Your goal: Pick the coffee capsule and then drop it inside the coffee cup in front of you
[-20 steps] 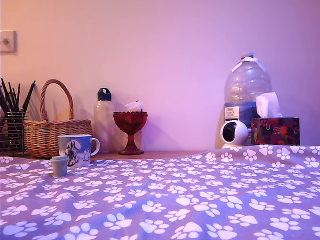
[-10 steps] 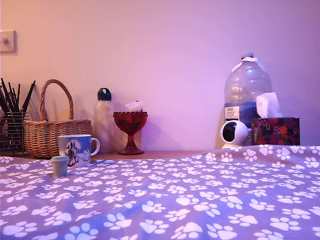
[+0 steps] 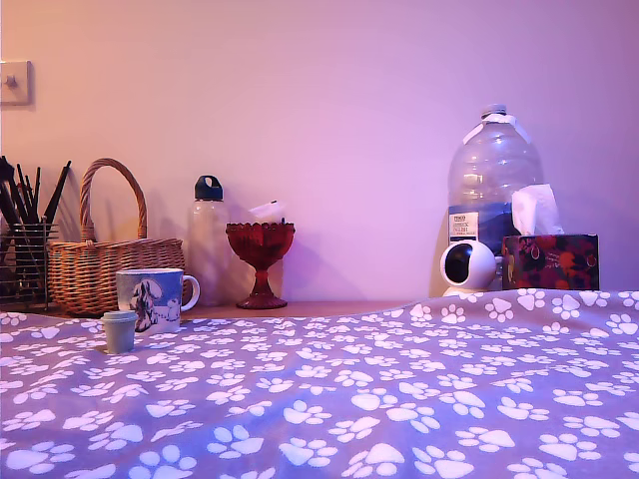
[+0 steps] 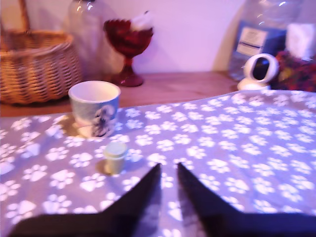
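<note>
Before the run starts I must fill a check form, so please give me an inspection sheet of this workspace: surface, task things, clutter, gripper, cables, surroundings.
Surface: paw-print cloth, rumpled, with a bare wooden strip behind it.
Job's things: coffee capsule upright on the cloth; coffee cup upright just behind it, apart, nothing visible inside.
Clutter: wicker basket, holder of dark sticks, water bottle, red goblet, large water jug, small round camera, tissue box.
Gripper: gripper seen only in the wrist view, jaws slightly apart, holding nothing, short of the capsule.
Cables: nothing seen.
Surroundings: plain wall, wall switch.
</note>
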Available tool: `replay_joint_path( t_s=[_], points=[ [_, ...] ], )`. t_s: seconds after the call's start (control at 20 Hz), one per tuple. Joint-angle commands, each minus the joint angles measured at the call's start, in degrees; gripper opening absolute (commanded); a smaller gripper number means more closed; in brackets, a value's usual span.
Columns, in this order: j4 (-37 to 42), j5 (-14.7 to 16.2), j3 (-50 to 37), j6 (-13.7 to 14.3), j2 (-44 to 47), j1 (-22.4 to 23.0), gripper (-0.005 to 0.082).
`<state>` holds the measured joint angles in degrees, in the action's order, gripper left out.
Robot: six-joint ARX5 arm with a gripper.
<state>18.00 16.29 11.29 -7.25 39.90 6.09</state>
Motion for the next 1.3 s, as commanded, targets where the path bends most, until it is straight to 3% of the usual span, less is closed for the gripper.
replay_joint_path(
  t_s=[0.0,0.45,0.65,1.05,1.25],
  points=[
    [3.0,-1.2,-0.6,0.4,2.2,0.1,0.0543],
    [13.7,-0.9,-0.6,7.3,17.0,1.3,0.0554],
    [20.4,-1.4,-0.6,7.7,25.0,1.9,0.0612],
    [38.2,-2.3,-0.5,7.9,41.6,1.9,0.0612],
    [42.5,-2.3,1.8,7.9,48.3,1.9,0.0612]
  ],
)
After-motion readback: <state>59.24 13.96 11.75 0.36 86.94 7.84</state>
